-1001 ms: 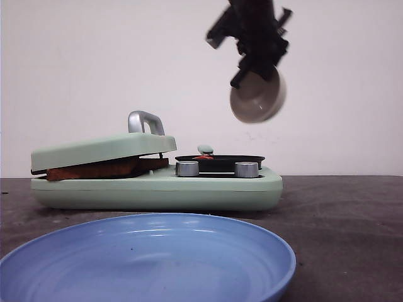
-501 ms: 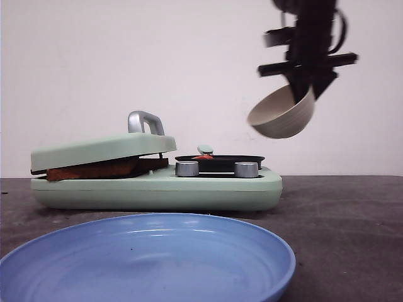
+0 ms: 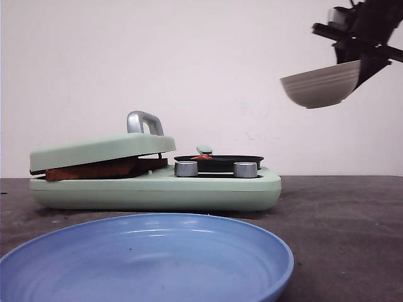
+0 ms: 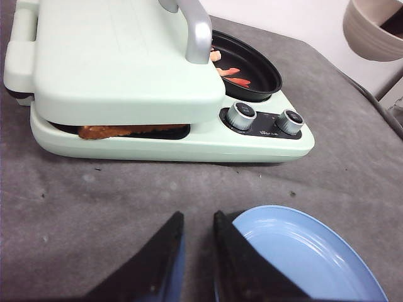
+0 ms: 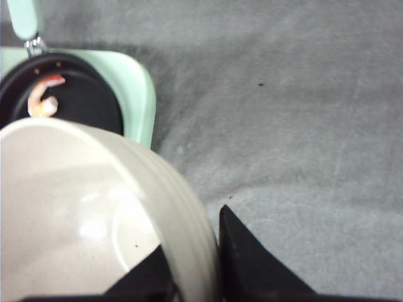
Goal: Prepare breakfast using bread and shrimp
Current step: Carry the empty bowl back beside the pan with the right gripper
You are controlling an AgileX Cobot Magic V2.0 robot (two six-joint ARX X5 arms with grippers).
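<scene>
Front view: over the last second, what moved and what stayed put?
The right gripper, shut on the bowl's rim, carried it from above the pan out to the right and a little higher. The bowl went from tipped over, mouth down toward the pan, to upright, and looks empty. The shrimp lie in the pan. The maker's lid stayed down on the bread, and the blue plate did not move.

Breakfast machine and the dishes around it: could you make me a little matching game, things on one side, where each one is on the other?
Things:
1. shrimp
2. bread
3. beige bowl
4. blue plate

Places:
A. held in the air by the right claw
B. on the table, nearest the front camera
C. in the small black pan
D. under the green lid

Pairs: 1-C, 2-D, 3-A, 4-B
</scene>
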